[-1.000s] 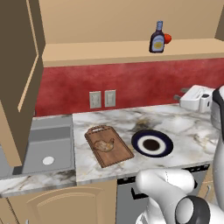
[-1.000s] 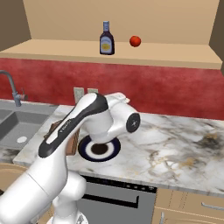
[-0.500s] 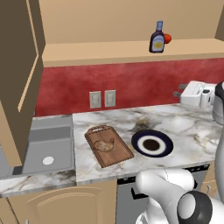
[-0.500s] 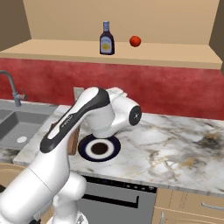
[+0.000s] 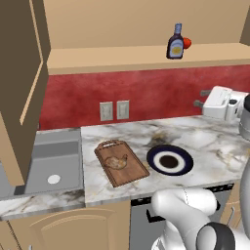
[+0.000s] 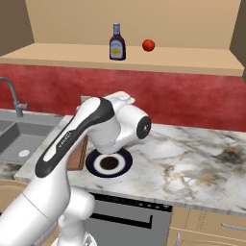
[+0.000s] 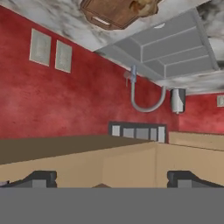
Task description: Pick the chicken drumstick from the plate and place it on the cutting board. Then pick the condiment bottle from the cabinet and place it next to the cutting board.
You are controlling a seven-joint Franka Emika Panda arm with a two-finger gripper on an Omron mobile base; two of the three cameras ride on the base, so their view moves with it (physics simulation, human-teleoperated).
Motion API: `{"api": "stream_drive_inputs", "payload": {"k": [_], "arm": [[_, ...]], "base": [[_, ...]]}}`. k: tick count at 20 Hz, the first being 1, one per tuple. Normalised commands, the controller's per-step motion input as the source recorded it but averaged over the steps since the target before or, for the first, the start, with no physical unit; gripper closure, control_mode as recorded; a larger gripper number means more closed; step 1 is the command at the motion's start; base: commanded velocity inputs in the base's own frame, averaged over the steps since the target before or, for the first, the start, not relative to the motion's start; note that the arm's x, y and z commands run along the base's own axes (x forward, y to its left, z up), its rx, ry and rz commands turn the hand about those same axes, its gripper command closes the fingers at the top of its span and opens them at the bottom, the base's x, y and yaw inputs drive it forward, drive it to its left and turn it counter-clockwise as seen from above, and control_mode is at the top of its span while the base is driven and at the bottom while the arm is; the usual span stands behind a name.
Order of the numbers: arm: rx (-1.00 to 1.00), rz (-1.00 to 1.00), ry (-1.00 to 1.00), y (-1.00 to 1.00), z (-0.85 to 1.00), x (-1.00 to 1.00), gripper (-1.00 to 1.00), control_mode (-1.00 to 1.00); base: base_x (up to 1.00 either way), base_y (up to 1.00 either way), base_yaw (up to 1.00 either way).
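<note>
I take the cutting board as my landmark. It lies on the marble table, with its handle tab toward the red back wall. The drumstick rests on the board, roughly at its middle. Just to the right of the board, close but not touching it, sits the plate, with nothing on its dark centre. To the left of the board, past the table edge, is the grey sink.

High above the board and off to its right, the bottle stands upright on the cabinet shelf, with a small red ball just beside it on the far side. From my right base camera the bottle and the ball stand near each other but apart. The brown door hangs open above and to the left of the board. Two wall outlets sit on the red wall behind the board. My white gripper shows well to the right of the board in my left base camera.

In my hand camera the picture is rolled over: the board with the drumstick shows at the top edge, and the sink faucet beyond it. The fingers stand wide apart and have hold of nothing.
</note>
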Motion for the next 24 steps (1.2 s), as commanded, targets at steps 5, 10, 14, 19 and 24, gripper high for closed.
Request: {"api": "stream_drive_inputs", "payload": {"k": [5, 10, 14, 19, 24], "arm": [[0.0, 0.0, -0.07, 0.08, 0.22, -0.14, -1.0, -1.0], [0.0, 0.0, -0.01, 0.04, 0.23, -0.02, -1.0, -1.0], [0.0, 0.0, 0.0, 0.01, 0.23, 0.0, -1.0, -1.0], [0.0, 0.0, 0.0, 0.0, 0.23, 0.0, -1.0, -1.0], [0.0, 0.0, 0.0, 0.0, 0.22, 0.0, -1.0, -1.0]], "base": [[0.0, 0.0, 0.0], [0.0, 0.0, 0.0], [0.0, 0.0, 0.0], [0.0, 0.0, 0.0], [0.0, 0.0, 0.0]]}}
